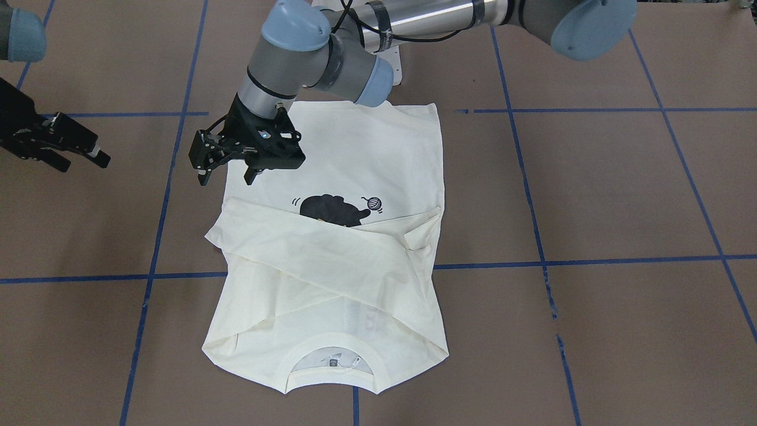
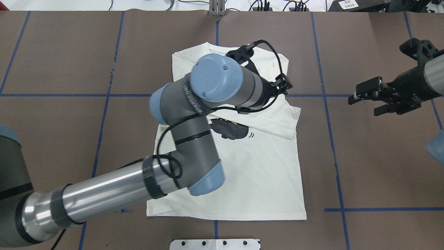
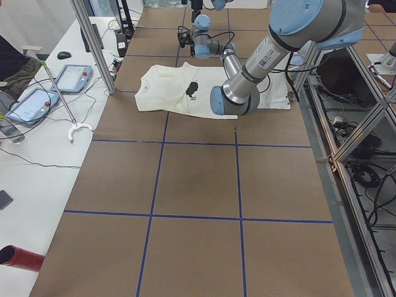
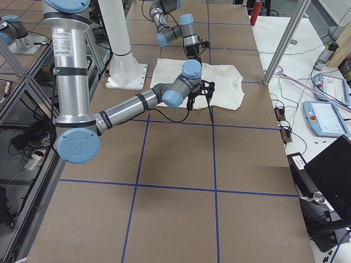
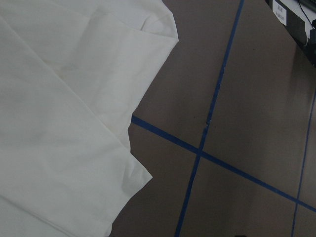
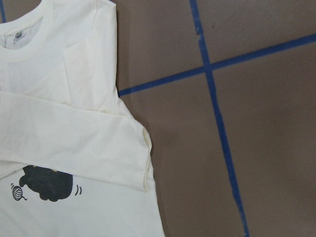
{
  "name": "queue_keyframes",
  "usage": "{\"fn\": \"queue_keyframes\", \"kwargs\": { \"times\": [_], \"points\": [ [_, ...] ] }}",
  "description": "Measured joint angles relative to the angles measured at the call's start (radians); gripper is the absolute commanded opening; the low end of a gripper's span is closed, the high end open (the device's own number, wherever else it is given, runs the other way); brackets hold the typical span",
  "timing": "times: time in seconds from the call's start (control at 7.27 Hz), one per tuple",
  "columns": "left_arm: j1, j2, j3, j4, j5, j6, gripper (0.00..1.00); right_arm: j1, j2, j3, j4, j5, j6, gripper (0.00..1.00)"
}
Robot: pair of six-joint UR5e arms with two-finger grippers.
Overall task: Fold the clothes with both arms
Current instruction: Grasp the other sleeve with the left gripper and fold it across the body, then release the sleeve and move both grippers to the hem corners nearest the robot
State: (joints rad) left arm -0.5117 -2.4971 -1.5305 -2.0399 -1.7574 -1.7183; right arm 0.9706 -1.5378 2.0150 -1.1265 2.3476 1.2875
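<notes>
Shirt (image 1: 366, 154), cream and limp, lies print-up on the bench (image 1: 591, 195), collar (image 1: 331, 342) nearest, sleeves (image 1: 319, 248) crossed over the chest. Beyond, the left pincer (image 1: 226, 177) hangs spread and empty over its side edge. The right pincer (image 1: 86, 163), likewise spread and empty, sits well clear. Light cloth will likely sag; pinch the far hem (image 1: 414, 107) at its corners.

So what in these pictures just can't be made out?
- Cat print: in the front-facing view its lower part lies under the folded sleeve; in the overhead view the left arm partly blocks it.
- Left end effector: in the overhead view, mostly behind that same arm.
- Neck label: in the front-facing view, too small to read.
- Right end effector: in the front-facing view its arm is cut off by the edge.
</notes>
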Motion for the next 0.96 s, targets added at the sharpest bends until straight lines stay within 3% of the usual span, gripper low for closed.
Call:
{"fn": "queue_keyframes", "kwargs": {
  "times": [0.27, 0.41, 0.69, 0.82, 0.96],
  "points": [
    [-0.056, 0.223, -0.33, 0.13, -0.031, 0.162, 0.81, -0.261, -0.002, 0.094, 0.0, -0.252, 0.294, 0.98],
    [-0.077, 0.296, -0.417, 0.152, -0.043, 0.212, 0.79, -0.437, -0.006, 0.13, -0.003, -0.454, 0.442, 0.97],
    [-0.096, 0.343, -0.463, 0.178, -0.055, 0.239, 0.79, -0.766, -0.043, 0.163, -0.029, -0.856, 0.69, 0.93],
    [-0.1, 0.35, -0.468, 0.184, -0.054, 0.239, 0.79, -0.871, -0.062, 0.159, -0.061, -0.979, 0.779, 0.92],
    [-0.102, 0.353, -0.47, 0.186, -0.052, 0.237, 0.8, -0.933, -0.07, 0.147, -0.087, -1.043, 0.851, 0.92]
  ]
}}
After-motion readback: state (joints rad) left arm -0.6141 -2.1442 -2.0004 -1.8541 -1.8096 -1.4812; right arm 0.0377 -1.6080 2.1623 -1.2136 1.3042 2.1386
